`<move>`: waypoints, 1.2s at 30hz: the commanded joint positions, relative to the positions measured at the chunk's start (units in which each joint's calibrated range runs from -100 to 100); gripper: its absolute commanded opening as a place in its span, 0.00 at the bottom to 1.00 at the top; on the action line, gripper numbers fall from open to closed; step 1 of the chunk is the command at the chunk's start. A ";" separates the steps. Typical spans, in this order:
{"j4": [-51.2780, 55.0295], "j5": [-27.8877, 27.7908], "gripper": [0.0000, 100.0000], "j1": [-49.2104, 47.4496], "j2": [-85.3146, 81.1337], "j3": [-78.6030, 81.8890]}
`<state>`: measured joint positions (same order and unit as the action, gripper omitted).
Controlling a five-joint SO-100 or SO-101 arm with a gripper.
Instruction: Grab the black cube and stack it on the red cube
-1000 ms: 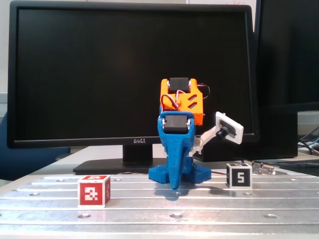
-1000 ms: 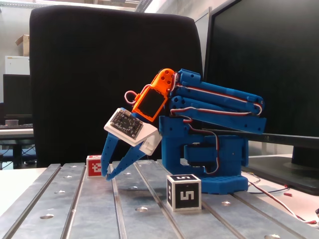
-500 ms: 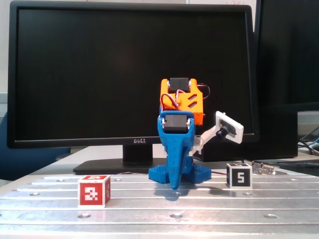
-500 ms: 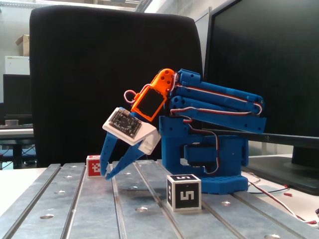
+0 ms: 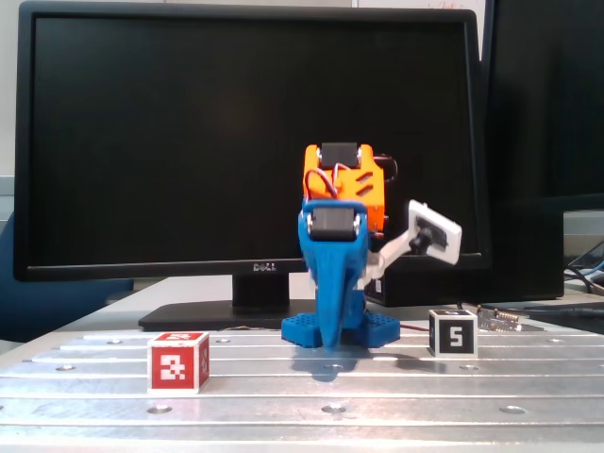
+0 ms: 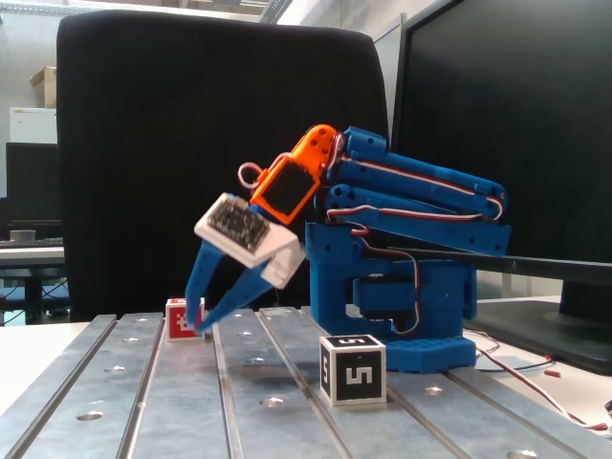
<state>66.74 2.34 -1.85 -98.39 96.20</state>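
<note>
The black cube (image 5: pixel 452 333) with a white "5" label sits on the metal plate, right of the arm's base; in the side-on fixed view the black cube (image 6: pixel 353 369) is in the foreground. The red cube (image 5: pixel 177 361) rests at front left; from the side, the red cube (image 6: pixel 179 318) lies behind the fingertips and is partly covered. My gripper (image 5: pixel 329 346) points down, its jaws meeting at the tips with nothing between them. The gripper (image 6: pixel 197 329) hovers just above the plate, apart from both cubes.
A grooved metal plate (image 5: pixel 396 392) with bolt holes carries everything. The blue arm base (image 6: pixel 411 316) stands behind the black cube. A large Dell monitor (image 5: pixel 170 142) fills the back, a black chair back (image 6: pixel 172 143) stands beyond the plate, and loose wires (image 6: pixel 545 387) lie at right.
The wrist has tilted up and the gripper has lifted slightly off the plate, shifting a little toward the red cube in the side view. Both cubes are unmoved.
</note>
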 commanded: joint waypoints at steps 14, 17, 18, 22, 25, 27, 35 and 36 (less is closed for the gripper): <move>2.91 -1.39 0.01 -0.40 44.84 -36.00; 8.38 -1.23 0.01 -1.06 52.61 -45.95; 10.26 -0.86 0.01 -1.95 55.20 -49.20; 15.05 5.19 0.01 -5.72 63.89 -59.24; 17.36 8.45 0.01 -9.26 66.73 -62.59; 17.87 12.18 0.01 -11.99 66.73 -62.68; 24.37 22.39 0.01 -25.28 66.65 -62.77; 24.88 22.86 0.01 -27.05 66.65 -62.77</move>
<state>90.03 23.01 -24.81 -31.75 35.96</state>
